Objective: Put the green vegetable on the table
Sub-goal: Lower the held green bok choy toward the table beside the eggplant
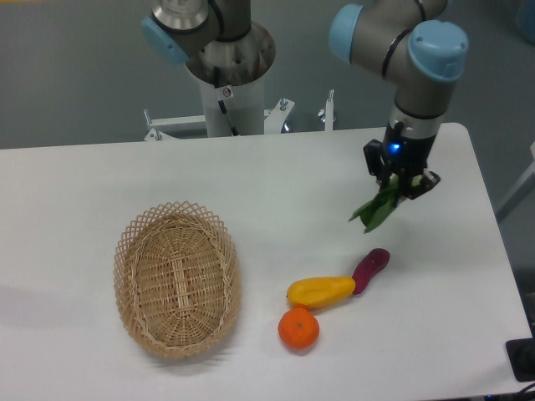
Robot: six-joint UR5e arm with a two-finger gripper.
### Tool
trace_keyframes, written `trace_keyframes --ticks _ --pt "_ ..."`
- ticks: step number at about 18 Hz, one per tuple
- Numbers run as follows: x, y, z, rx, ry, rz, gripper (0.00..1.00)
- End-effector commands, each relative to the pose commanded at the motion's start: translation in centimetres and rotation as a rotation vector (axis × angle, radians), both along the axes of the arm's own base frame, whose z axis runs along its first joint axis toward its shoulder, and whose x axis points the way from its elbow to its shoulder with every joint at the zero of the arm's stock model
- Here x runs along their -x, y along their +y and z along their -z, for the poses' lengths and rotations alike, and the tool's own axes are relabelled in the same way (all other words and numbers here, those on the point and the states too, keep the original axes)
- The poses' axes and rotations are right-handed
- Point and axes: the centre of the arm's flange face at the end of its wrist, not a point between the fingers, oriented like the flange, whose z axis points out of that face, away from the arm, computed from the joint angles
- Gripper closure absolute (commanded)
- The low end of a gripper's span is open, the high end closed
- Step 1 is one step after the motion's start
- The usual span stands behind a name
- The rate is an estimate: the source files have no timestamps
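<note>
The fingers (398, 181) are clamped on the stem end of the green vegetable (376, 210), whose long axis hangs down-left from them, leaves lowest, above bare counter (276, 192) just beyond the purple piece (370, 270).

Wicker basket (177, 289) sits at left, oval, nothing visible inside. Well right of it: yellow vegetable (321, 290), its right tip touching the purple piece (370, 268), which angles up to the right. Orange (298, 328) lies just below the yellow vegetable's left end.
</note>
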Motion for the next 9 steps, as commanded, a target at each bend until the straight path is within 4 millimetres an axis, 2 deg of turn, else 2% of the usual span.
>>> trace_keyframes --ticks 3,5,6,9 --pt "0.3 -0.1 1.5 0.027 -0.01 0.056 0.63" --pt "0.3 0.3 3.9 0.035 -0.035 0.062 0.63" --pt "0.3 0.5 4.4 0.032 -0.027 0.062 0.63" --pt "-0.8 1.1 6.9 0.037 -0.042 0.067 0.62"
